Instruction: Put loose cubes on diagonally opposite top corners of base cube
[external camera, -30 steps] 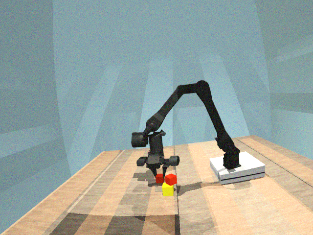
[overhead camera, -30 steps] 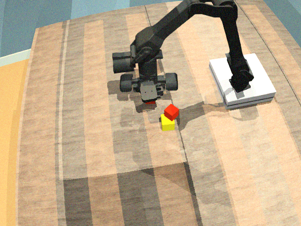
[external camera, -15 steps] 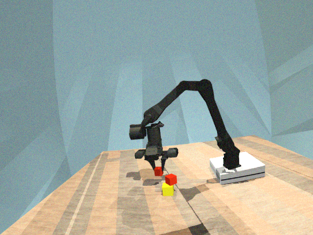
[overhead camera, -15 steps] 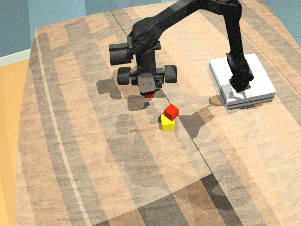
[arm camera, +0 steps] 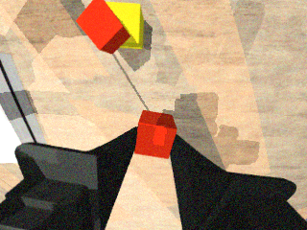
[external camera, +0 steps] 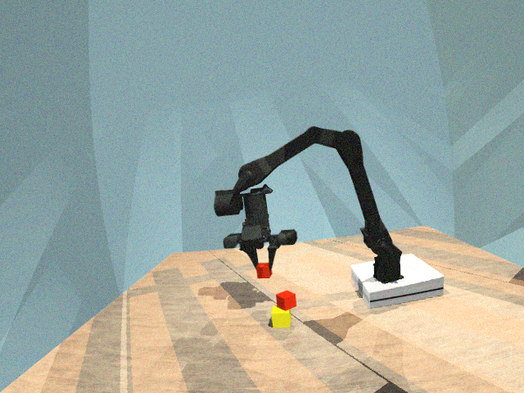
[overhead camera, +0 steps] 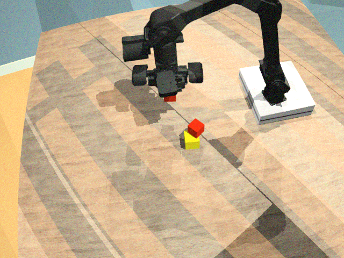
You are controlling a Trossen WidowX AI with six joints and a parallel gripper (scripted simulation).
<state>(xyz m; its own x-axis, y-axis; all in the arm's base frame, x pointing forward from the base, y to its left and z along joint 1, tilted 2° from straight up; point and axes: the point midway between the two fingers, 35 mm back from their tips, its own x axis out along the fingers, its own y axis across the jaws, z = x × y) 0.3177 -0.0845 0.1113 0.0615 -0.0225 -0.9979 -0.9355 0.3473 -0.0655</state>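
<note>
The yellow base cube sits on the table. One red cube rests level on top of it, turned relative to it and over its corner on the side of the arm's base; the opposite part of the yellow top is bare. My gripper is shut on the other red cube. It holds that cube above the table, behind and left of the yellow cube in the top and exterior views. In the top view the fingertips are hidden behind the gripper body.
The arm's white base block stands at the right on the wooden table. Patchy shadows lie around the cubes and below the arm. The upper red cube sticks out past the yellow cube's edge.
</note>
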